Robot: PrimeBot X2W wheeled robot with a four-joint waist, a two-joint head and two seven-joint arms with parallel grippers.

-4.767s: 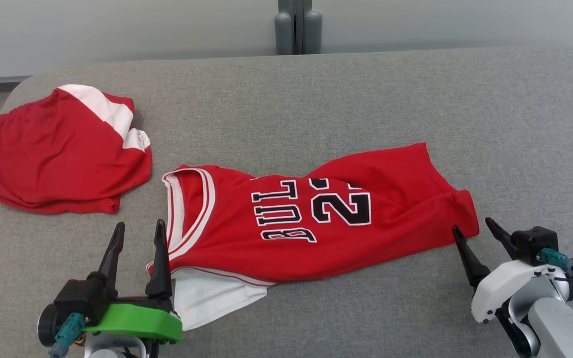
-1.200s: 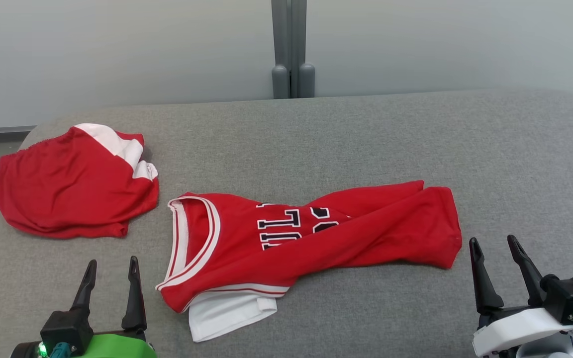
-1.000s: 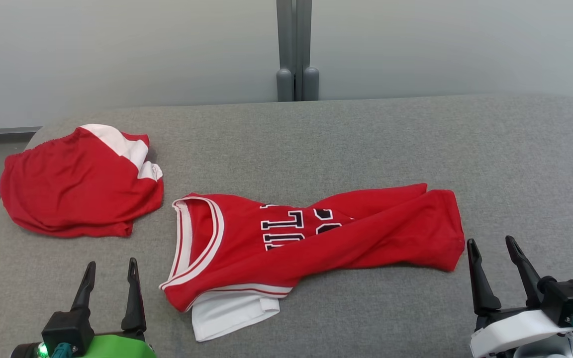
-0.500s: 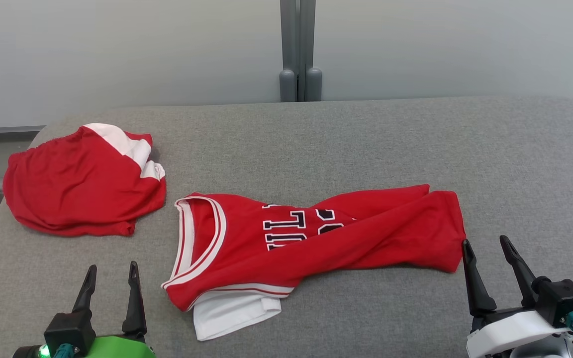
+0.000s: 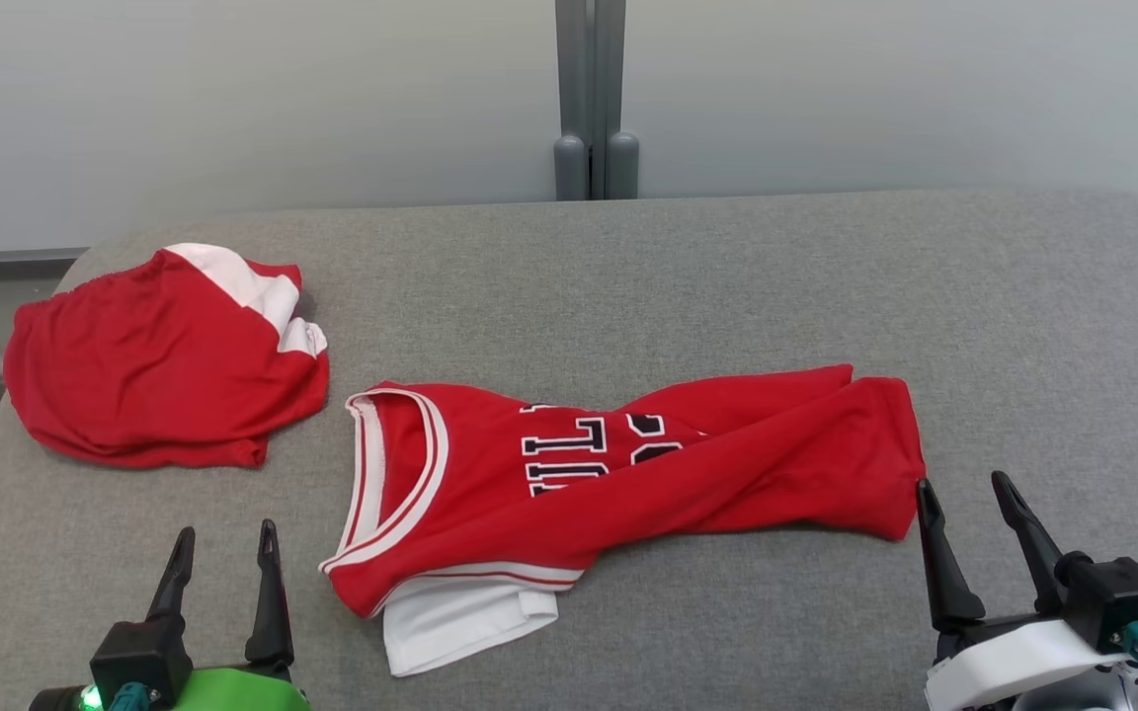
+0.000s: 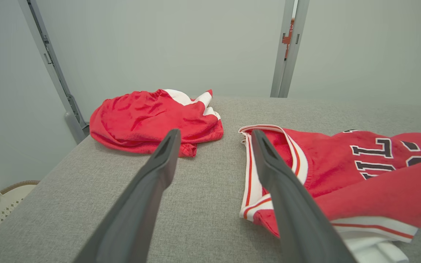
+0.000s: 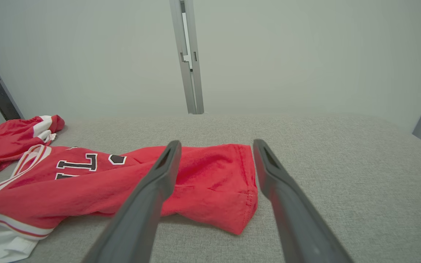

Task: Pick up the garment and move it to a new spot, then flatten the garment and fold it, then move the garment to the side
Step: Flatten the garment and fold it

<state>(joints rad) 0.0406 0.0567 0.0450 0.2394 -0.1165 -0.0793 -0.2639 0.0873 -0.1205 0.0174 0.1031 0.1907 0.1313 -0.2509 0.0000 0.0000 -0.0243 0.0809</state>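
A: Change against the oldest frame?
B: The jersey (image 5: 628,484) now has its near long edge folded up over the chest print, which was more readable then. The head camera has tilted since, so the overall shift is not the cloth's. Nothing has moved noticeably over the last half second.

A: Jersey location?
B: Middle of the grey padded table (image 5: 727,276), lying left to right. Collar is to the left, hem to the right. A second red garment (image 5: 154,385) sits apart at the far left.

A: Anything obscured?
B: The fold covers part of the letters and most of the number. A white under-layer (image 5: 460,617) pokes out below the collar end. Both gripper bodies are cut off by the bottom edge.

A: Arms?
B: Left gripper (image 5: 224,530) is low at the near left, fingers pointing away, spread and empty, clear of the collar. Right gripper (image 5: 960,481) is likewise spread and empty. Its left fingertip is just beside the hem corner in view, but higher up and not touching it.
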